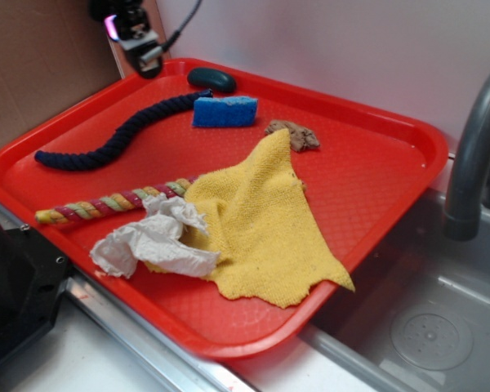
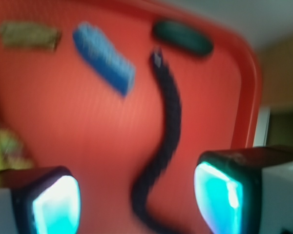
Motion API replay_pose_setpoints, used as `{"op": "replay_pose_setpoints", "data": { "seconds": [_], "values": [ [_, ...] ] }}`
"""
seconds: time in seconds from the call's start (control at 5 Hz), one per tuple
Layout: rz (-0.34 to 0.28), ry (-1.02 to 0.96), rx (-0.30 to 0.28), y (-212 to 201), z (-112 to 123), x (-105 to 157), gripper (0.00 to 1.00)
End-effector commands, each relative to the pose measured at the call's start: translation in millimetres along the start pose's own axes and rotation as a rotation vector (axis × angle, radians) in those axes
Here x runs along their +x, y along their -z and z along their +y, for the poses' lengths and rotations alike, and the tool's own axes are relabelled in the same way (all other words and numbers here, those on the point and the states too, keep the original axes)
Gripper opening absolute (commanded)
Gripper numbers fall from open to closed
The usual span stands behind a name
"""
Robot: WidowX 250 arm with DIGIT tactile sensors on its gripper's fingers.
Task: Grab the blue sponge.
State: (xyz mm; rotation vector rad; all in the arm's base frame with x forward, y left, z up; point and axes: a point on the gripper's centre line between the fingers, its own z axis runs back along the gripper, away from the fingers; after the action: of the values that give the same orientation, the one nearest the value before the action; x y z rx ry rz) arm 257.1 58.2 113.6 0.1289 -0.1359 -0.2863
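The end effector is open and empty, raised above the far left corner of the red tray. The blue sponge stands on its long edge near the tray's far edge (between the navy rope and a brown scrap).

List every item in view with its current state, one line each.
Gripper: open, empty, above the tray.
Blue sponge: standing on its long edge on the tray, untouched.
Navy rope: stretched out, curved, beside the sponge.
Dark oval lump: lying by the far rim.
Yellow cloth: spread, rumpled.
White paper: crumpled, on the cloth's edge.
Striped rope: lying straight, one end under the cloth.
Brown scrap: bunched.
Red tray: flat beside the sink.
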Motion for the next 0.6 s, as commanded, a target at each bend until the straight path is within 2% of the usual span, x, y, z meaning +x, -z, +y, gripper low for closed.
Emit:
{"op": "replay_pose_setpoints", "data": {
  "seconds": [0.0,0.2,0.4],
  "values": [
    [-0.182,0.327,-0.091,29,-28,73,1.00],
    [-0.143,0.380,-0.126,50,-39,82,1.00],
    [-0.109,0.429,-0.185,63,-51,77,1.00]
  ]
}}
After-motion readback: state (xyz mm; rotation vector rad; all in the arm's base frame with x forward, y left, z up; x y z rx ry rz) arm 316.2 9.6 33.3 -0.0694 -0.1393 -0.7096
